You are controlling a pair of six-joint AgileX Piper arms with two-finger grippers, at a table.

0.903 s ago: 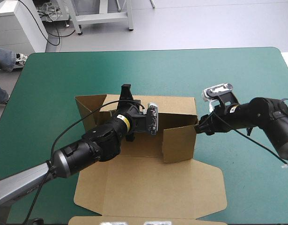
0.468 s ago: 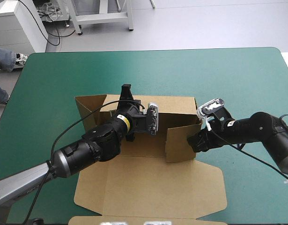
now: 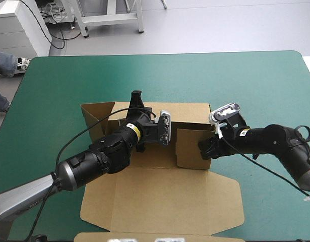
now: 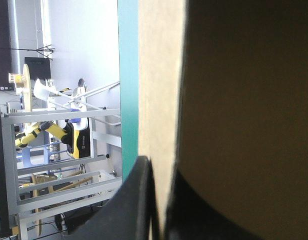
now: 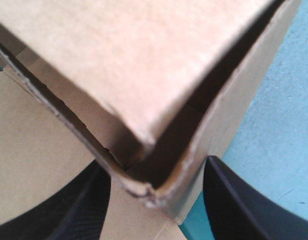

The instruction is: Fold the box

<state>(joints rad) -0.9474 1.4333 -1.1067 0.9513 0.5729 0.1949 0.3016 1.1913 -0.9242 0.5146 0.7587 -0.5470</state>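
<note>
The brown box, matte corrugated board, lies mid-table on the teal-green cover. Its round-cornered lid lies flat toward 6 o'clock and its back wall stands upright at 12 o'clock. The left gripper pinches that wall, its black fingers all but closed on the sheet. At 3 o'clock the right gripper is half open, with a frayed, folded side-wall corner between its fingers.
</note>
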